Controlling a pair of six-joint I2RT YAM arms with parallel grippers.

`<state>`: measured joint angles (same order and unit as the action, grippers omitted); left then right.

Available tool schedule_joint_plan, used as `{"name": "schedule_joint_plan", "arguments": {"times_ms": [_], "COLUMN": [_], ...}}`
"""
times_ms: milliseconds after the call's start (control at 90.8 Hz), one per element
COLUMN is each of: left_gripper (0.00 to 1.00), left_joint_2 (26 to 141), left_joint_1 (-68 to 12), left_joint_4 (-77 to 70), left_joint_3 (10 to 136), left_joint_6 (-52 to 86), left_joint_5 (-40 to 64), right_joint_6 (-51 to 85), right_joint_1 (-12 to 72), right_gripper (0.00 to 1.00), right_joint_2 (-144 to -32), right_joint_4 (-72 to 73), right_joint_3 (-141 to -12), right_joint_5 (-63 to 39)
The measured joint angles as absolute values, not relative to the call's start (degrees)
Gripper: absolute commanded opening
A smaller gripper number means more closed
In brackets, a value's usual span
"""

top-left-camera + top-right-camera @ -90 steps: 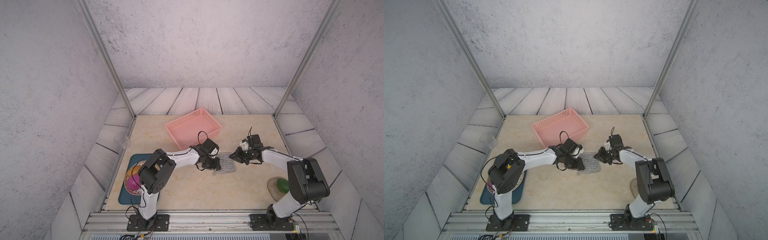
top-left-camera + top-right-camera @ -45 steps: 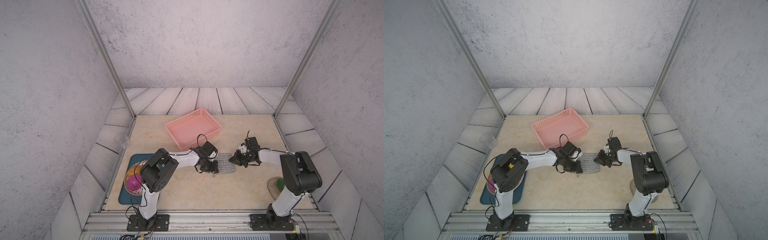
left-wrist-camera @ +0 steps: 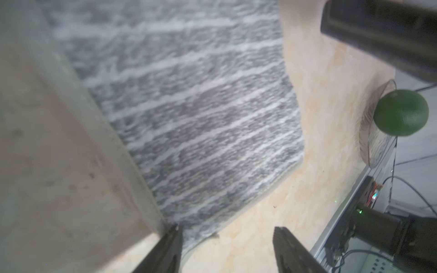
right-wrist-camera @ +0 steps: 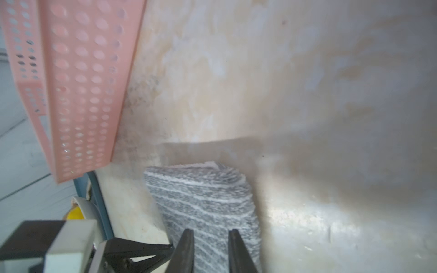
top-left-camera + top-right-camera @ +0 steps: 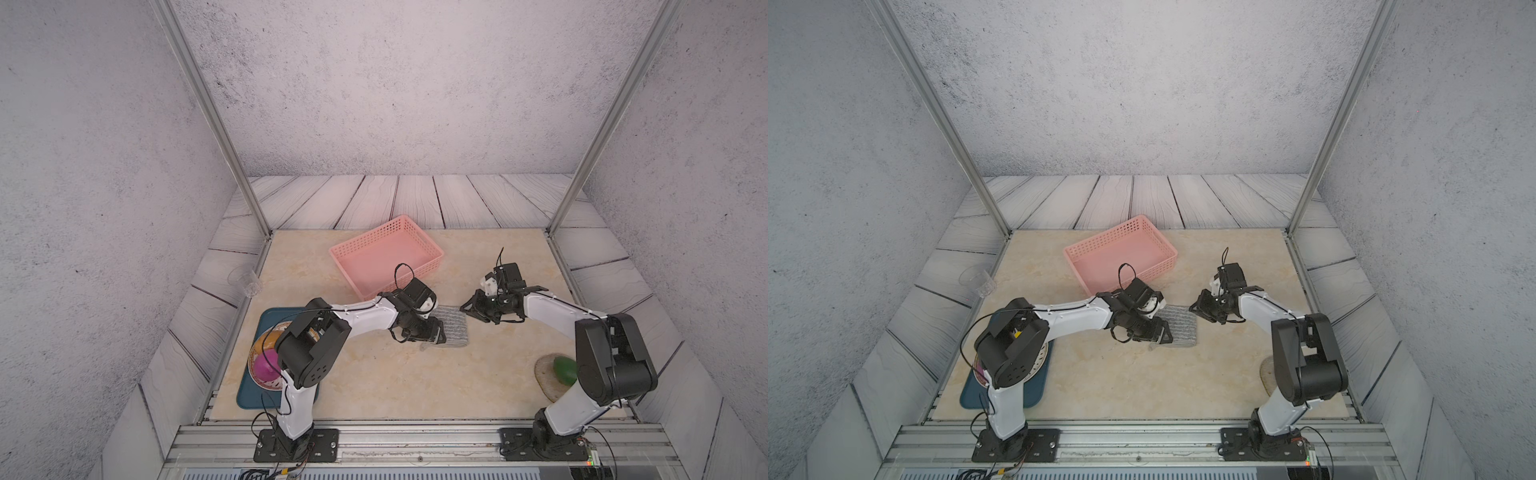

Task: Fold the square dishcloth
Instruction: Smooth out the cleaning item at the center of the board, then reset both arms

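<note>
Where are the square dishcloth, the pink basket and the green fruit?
square dishcloth (image 5: 455,326): in a top view, on its striped upper face.
pink basket (image 5: 386,257): in a top view, on its bare floor.
green fruit (image 3: 400,113): in the left wrist view, on the middle of its rind.

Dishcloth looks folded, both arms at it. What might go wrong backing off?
The left fingers sit open at the edge of the dishcloth; retreating low may snag it and undo the fold. The right fingers, narrowly apart over the cloth, may drag its top layer. The pink basket lies close by: possible bump.
</note>
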<state>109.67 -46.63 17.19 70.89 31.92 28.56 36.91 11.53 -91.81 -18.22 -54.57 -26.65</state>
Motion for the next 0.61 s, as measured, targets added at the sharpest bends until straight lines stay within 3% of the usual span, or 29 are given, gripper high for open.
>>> {"name": "schedule_joint_plan", "arguments": {"times_ms": [132,374,385,407,429,606], "left_gripper": [0.99,1.00,1.00,1.00,1.00,1.00], "left_joint_2": [105.1,95.8,95.4,94.6,93.7,87.4], "left_joint_1": [-46.6,-44.6,-44.4,-43.8,-43.3,-38.4], "left_joint_4": [18.1,19.6,19.6,19.6,19.6,21.1], "left_joint_3": [71.5,71.4,71.3,70.9,70.5,66.0], "left_joint_6": [32.3,32.5,32.6,32.6,32.7,33.4], "left_joint_5": [28.2,24.9,24.7,24.3,23.8,18.1], "right_joint_6": [34.9,30.5,30.3,29.8,30.1,28.1], "right_joint_1": [10.9,10.1,10.1,10.0,10.0,9.7], "right_gripper": [0.46,0.72,0.74,0.90,0.97,0.99], "right_joint_2": [-87.6,-75.7,-75.0,-74.0,-72.6,-63.1], "right_joint_4": [-21.1,-26.9,-27.2,-27.6,-28.1,-30.3], "right_joint_3": [-56.8,-57.9,-58.0,-58.0,-58.0,-58.0], "right_joint_5": [-23.1,-13.1,-12.7,-11.7,-10.4,-0.4]}}
